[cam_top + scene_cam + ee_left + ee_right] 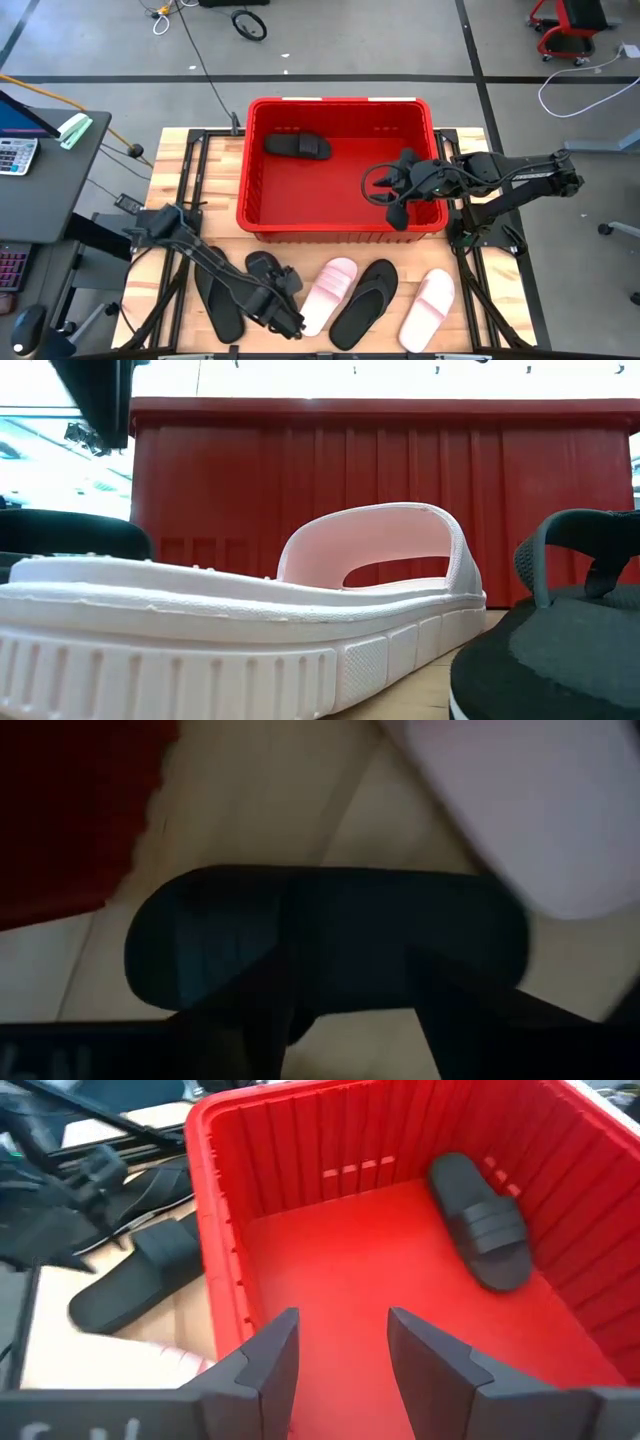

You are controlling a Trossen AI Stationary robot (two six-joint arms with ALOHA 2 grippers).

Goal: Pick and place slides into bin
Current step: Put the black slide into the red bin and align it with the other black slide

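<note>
Pink slide [240, 630] fills my low view at the table's [470, 320] front edge. My left gripper [283, 312] sits spread over a black slide [272, 275] there; right gripper [340, 1355], released, hovers inside the red bin [340, 108] holding one black slide [298, 146].

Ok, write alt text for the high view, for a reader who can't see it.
A red bin on a wooden table holds one black slide. The right gripper hangs open and empty over the bin's right side. In front, five more sandals lie in a row, where the left gripper reaches down beside a pink slide.
</note>
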